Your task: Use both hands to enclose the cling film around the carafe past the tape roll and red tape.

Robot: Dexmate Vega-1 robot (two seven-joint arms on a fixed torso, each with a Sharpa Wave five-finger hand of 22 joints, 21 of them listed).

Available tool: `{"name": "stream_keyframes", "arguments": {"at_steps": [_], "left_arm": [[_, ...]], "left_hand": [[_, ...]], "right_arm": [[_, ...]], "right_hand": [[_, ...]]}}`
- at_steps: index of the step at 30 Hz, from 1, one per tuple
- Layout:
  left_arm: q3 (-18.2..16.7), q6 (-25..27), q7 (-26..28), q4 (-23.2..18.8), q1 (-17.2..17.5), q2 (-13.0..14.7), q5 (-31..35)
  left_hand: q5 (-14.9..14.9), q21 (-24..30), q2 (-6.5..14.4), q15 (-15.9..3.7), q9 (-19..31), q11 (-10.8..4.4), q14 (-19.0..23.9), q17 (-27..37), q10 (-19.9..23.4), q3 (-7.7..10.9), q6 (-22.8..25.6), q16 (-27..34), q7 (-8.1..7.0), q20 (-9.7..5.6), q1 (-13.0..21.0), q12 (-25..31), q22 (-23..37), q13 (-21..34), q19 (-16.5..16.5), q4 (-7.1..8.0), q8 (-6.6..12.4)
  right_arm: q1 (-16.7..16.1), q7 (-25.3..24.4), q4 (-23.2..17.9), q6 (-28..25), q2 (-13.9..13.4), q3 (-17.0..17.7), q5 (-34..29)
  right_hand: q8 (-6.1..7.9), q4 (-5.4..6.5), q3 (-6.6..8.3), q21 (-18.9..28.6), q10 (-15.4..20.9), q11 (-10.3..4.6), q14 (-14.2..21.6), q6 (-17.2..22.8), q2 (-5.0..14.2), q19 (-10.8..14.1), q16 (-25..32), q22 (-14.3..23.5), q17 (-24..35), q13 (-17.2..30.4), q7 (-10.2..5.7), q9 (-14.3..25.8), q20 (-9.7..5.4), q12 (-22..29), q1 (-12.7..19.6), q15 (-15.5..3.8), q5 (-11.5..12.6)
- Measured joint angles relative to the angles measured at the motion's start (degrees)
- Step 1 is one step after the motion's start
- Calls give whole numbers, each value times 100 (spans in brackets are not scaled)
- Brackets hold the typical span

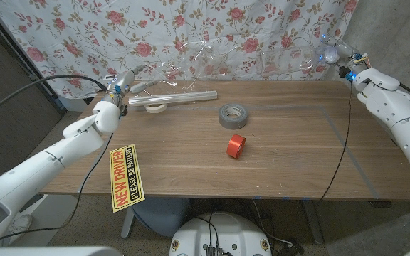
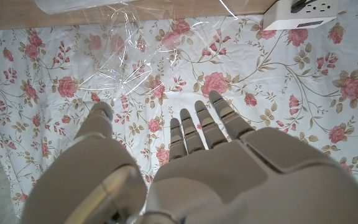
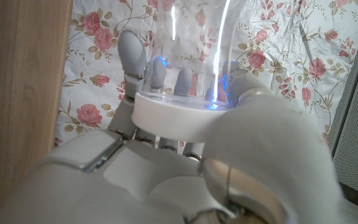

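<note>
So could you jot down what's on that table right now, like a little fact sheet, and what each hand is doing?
Grey tape roll: lying mid-table
Red tape: nearer the robot than the grey roll
Cling film: sheet raised above the far table edge
Film box: long, at the far left
Right hand: grips the clear carafe with a white rim
Left hand: fingers apart, beside the film
Yellow sign: hangs over the near edge

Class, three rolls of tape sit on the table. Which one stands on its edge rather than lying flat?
The red tape, nearest the table's front edge. It stands on its rim, while the grey tape roll and the pale roll by the left hand lie flat.
</note>
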Motion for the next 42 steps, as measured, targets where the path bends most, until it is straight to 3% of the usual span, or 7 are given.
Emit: {"name": "stream_keyframes", "arguments": {"at_steps": [5,11,18,32,37,42], "left_arm": [[63,126,-131,-26,-52,69,189],[236,301,-371,21,-211,140,486],[387,414,-502,104,-347,158,776],[588,652,-1016,112,-589,246,1117],[663,732,-1191,113,-681,270,1243],[785,790,-1414,163,-830,274,1409]], "left_hand": [[-7,-36,23,-48,0,0,-48,0,0,0,-22,-30,-22,-72,23,0,0,0,-78,0,-37],[-27,-80,-7,-59,0,-2,-104,15,2,0,-7,-45,-30,-32,53,0,0,0,-157,0,-38],[-27,-80,22,-112,0,-53,15,38,279,-48,399,-45,-51,-24,82,87,-1,35,-77,48,66],[-27,-168,68,-90,27,-95,-74,63,49,-144,129,-45,-72,-1,128,18,27,88,-146,110,-56],[-27,-34,89,-151,27,-123,78,93,248,-215,255,0,-76,-35,149,85,53,132,177,118,-48],[-27,-10,89,-203,26,-135,166,96,340,-240,307,29,-102,-51,149,87,53,158,278,95,-17]], "right_arm": [[-17,-6,-31,-6,-15,7,-1],[-40,-15,-68,-12,-24,23,-1],[-65,-39,-101,-12,-25,36,4],[-78,-55,-167,-16,-29,9,-6],[-77,-45,-175,-34,-23,-2,-6],[-77,-41,-204,-49,-18,-7,-5]], "right_hand": [[0,-18,18,0,-13,-13,0,0,24,0,19,0,-2,0,0,0,0,1,-24,0,0],[0,-25,24,0,-13,-13,0,1,24,0,32,0,-11,-21,-1,-29,0,1,-24,0,0],[0,-25,24,0,-13,-13,0,2,24,0,32,1,-9,-21,-1,-29,0,1,-24,0,0],[0,-25,23,0,-12,-12,0,3,24,0,33,-22,-25,-21,-2,-28,-1,45,-24,0,0],[0,-24,23,0,-12,-12,0,11,33,-31,33,-53,-30,-53,-10,-28,31,45,-33,0,0],[0,-24,22,0,-11,-12,0,11,40,-31,33,-53,-29,-53,-10,-27,31,44,-40,0,0]]}}
